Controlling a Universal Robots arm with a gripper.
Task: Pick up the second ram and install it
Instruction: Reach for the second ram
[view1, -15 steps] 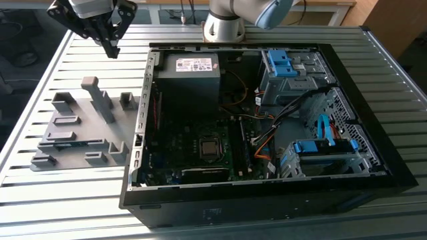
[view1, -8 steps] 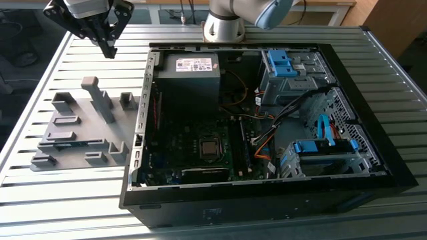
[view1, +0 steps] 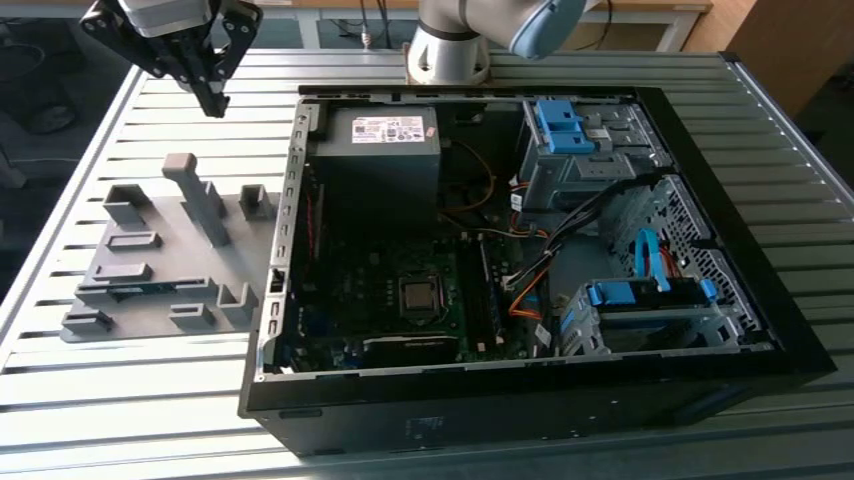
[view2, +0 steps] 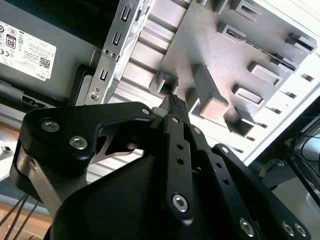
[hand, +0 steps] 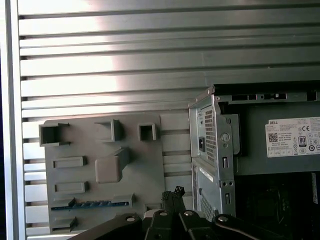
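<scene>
The second ram (view1: 134, 290) is a thin blue-green stick lying on edge in a slot of the grey holder plate (view1: 160, 262), on the exterior view's left beside the open computer case (view1: 534, 230). In the first wrist view the ram (hand: 90, 204) sits in the plate (hand: 150, 165) near the fingers' end of the picture. My gripper (view1: 214, 103) hangs high above the plate's far end, fingers pointing down. It is shut with nothing in it. Its closed tips show in both wrist views (view2: 173, 100) (hand: 172, 192).
A tall grey post (view1: 200, 200) and several low blocks rise from the holder plate. The case wall (view1: 283, 250) stands right beside the plate. Inside are a power supply (view1: 378, 140), the motherboard (view1: 400, 290), loose cables and blue drive cages (view1: 574, 130). The slatted metal table (view1: 134, 400) carries everything.
</scene>
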